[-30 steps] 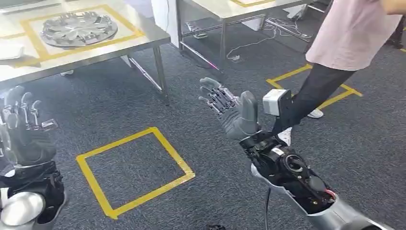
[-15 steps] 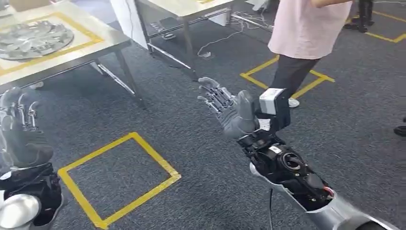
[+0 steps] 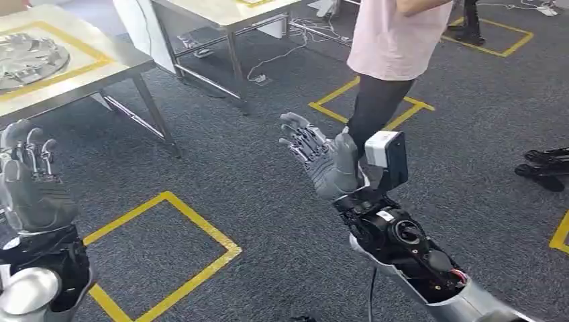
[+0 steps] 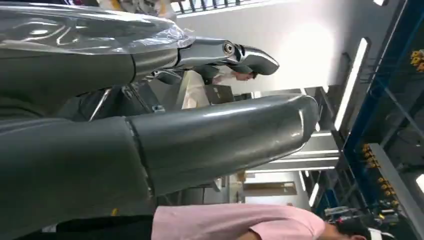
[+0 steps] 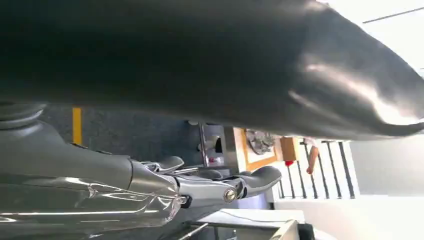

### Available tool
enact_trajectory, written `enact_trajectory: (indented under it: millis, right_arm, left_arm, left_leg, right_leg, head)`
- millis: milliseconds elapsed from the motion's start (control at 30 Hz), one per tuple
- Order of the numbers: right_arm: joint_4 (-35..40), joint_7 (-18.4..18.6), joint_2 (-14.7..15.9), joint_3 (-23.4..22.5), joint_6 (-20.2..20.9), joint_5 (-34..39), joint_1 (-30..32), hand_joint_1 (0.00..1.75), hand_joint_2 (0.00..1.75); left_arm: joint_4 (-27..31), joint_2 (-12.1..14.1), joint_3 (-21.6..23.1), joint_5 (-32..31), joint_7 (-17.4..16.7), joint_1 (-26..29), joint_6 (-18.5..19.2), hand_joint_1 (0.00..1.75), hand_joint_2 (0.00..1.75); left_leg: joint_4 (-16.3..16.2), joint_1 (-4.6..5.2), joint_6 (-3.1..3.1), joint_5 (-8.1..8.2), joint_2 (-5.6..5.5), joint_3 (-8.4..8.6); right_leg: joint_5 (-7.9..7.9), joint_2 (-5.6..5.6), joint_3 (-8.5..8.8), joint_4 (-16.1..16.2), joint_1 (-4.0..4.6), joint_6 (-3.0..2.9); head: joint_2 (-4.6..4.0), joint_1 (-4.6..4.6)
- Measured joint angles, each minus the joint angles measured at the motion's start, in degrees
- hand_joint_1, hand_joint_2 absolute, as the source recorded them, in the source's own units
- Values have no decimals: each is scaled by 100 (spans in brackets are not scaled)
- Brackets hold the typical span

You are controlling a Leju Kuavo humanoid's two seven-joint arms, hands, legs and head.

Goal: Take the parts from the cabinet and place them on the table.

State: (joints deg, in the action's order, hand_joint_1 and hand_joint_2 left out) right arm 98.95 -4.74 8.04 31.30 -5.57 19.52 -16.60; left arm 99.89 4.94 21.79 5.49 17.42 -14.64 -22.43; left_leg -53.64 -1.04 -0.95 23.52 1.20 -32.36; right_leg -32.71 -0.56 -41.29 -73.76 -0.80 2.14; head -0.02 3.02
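A silver wheel-cover part [image 3: 27, 59] lies inside a yellow tape square on the steel table [image 3: 114, 64] at the far left. My left hand [image 3: 30, 188] is raised at the left edge, palm inward, fingers apart and holding nothing. My right hand [image 3: 322, 157] is raised in the middle of the head view, fingers spread, also holding nothing. Both hands hang over the carpet, well short of the table. The left wrist view has my thick thumb [image 4: 200, 145] across it; the right wrist view has my fingers [image 5: 220, 185] and the same part [image 5: 259, 141] on the table far off.
A person in a pink shirt [image 3: 396, 37] and dark trousers stands just beyond my right hand. A second steel table [image 3: 221, 13] stands at the back. Yellow tape squares [image 3: 161, 255] mark the grey carpet. Black robot parts [image 3: 543, 168] lie at the right edge. Cables trail under the far table.
The whole view has swung to the right: the table with the part has slid toward the left edge and the person toward the centre. Both hands keep their raised, spread pose.
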Motion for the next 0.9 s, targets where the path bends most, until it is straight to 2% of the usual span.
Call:
enact_trajectory:
  millis: [33,67,100,133,167,200,233,300,333,367,400,467,500,533,567,600,633,667,700,733,800,833,867,900]
  right_arm:
    - [-15,0,-2,0,6,-11,2,0,0]
    - [-26,-4,-4,-2,4,-13,0,0,0]
    - [-29,-11,-7,-4,6,-13,-1,0,0]
    - [-31,-22,-11,-4,13,-13,-7,0,0]
    - [-39,-37,-13,-7,15,-15,-13,0,0]
    - [-46,-46,-18,-4,20,-15,-32,0,0]
    - [-55,-52,-35,-7,22,-15,-30,0,0]
    - [-70,-72,-59,-2,24,-26,-16,0,0]
    - [-68,-92,-76,-2,24,-37,-23,0,0]
    - [-68,-109,-90,-4,22,-46,-36,0,0]
    - [-70,-109,-107,-4,22,-66,-56,0,0]
    - [-83,-109,-146,2,20,-109,-44,0,0]
    - [-96,-109,-155,7,6,-127,-41,0,0]
    - [-109,-109,-159,13,-13,-133,-38,0,0]
    - [-112,-109,-164,13,-35,-135,-36,0,0]
    - [-112,-109,-179,13,-57,-140,-37,0,0]
    - [-112,-109,-190,13,-66,-140,-37,0,0]
    - [-112,-109,-205,15,-89,-144,-37,0,0]
    - [-112,-107,-214,13,-125,-162,-38,0,0]
    - [-109,-100,-221,15,-146,-179,-23,0,0]
    - [-109,-94,-232,15,-184,-221,-1,0,0]
    - [-107,-96,-232,15,-192,-227,-1,0,0]
    - [-107,-98,-234,13,-208,-236,13,0,0]
    - [-105,-98,-234,13,-221,-243,1,0,0]
  left_arm:
    - [-15,-5,0,2,11,0,2,0,0]
    - [-29,-11,0,4,24,-1,6,0,0]
    - [-39,-15,0,11,39,-3,18,0,0]
    - [-50,-20,-2,13,50,-6,26,0,0]
    - [-53,-20,-2,13,63,-8,26,0,0]
    - [-53,-20,-7,13,74,-14,26,0,0]
    - [-55,-20,-20,9,79,-11,26,0,0]
    - [-66,-24,-28,0,79,-12,24,0,0]
    - [-68,-24,-33,-11,79,-14,22,0,0]
    - [-70,-24,-39,-24,79,-14,13,0,0]
    - [-70,-26,-39,-35,81,-15,-2,0,0]
    - [-77,-24,-46,-35,79,10,-7,0,0]
    - [-83,-24,-48,-35,72,26,-15,0,0]
    - [-90,-24,-48,-35,65,41,-15,0,0]
    - [-90,-24,-48,-37,65,48,-15,0,0]
    - [-90,-24,-48,-39,66,46,-13,0,0]
    - [-90,-24,-48,-42,66,43,-13,0,0]
    - [-90,-26,-50,-46,66,38,-7,0,0]
    - [-90,-29,-50,-48,61,37,-2,0,0]
    - [-90,-29,-50,-48,46,40,0,0,0]
    - [-90,-26,-50,-50,41,39,7,0,0]
    - [-90,-33,-50,-50,41,30,18,0,0]
    - [-90,-42,-50,-50,39,20,24,0,0]
    - [-88,-48,-50,-52,39,17,31,0,0]
  left_leg:
    - [-2,-3,6,7,48,8]
    - [-7,-6,16,18,82,17]
    - [-12,-11,36,34,121,35]
    - [-26,-18,66,57,151,61]
    - [-24,-1,91,73,173,66]
    - [-65,41,116,77,206,37]
    - [-50,52,149,60,244,23]
    - [-45,49,199,60,364,40]
    - [-58,41,248,114,368,35]
    - [-215,9,270,235,179,-7]
    - [-637,7,277,471,29,-201]
    - [-1674,9,294,885,-77,-720]
    - [-2017,10,292,961,-85,-913]
    - [-2069,10,278,892,-85,-976]
    - [-1839,10,259,706,-88,-889]
    - [-1357,10,237,430,-100,-672]
    - [-762,9,207,151,-160,-385]
    - [-273,4,177,-17,-374,-144]
    - [-78,-4,173,25,-449,-75]
    - [-101,14,172,18,-383,-85]
    - [-103,37,127,21,-333,-80]
    - [-55,-8,84,-7,-276,-62]
    - [-33,-16,58,-17,-220,-37]
    - [-31,-15,23,-8,-184,-30]
  right_leg:
    - [106,8,23,61,-19,16]
    - [313,23,172,376,-36,28]
    - [597,63,449,917,-45,27]
    - [873,172,761,1537,-45,18]
    - [809,389,908,1831,-14,15]
    - [796,408,946,1940,49,-25]
    - [795,362,942,1890,30,-70]
    - [812,238,903,1884,45,-123]
    - [839,192,942,1932,16,-174]
    - [856,153,946,1942,5,-209]
    - [864,112,937,1942,-3,-249]
    - [868,21,927,1942,7,-269]
    - [870,-31,925,1941,16,-273]
    - [872,-83,927,1941,21,-276]
    - [873,-140,930,1940,23,-275]
    - [873,-198,935,1938,23,-273]
    - [873,-252,943,1936,23,-271]
    - [870,-293,938,1930,14,-263]
    - [855,-340,896,1885,68,-232]
    - [872,-383,887,1908,31,-206]
    - [886,-449,888,1936,18,-134]
    - [875,-486,866,1932,23,-99]
    - [782,-285,833,1813,32,-74]
    - [576,-136,680,1520,38,-54]
  head:
    - [2,17]
    - [2,39]
    - [0,57]
    - [2,89]
    - [0,118]
    - [2,140]
    - [2,122]
    - [2,66]
    - [2,66]
    - [0,37]
    - [2,-9]
    - [0,-96]
    - [2,-120]
    - [2,-142]
    - [2,-149]
    - [2,-155]
    - [2,-162]
    - [2,-179]
    - [0,-188]
    - [2,-166]
    - [2,-166]
    - [2,-162]
    - [2,-157]
    - [0,-76]
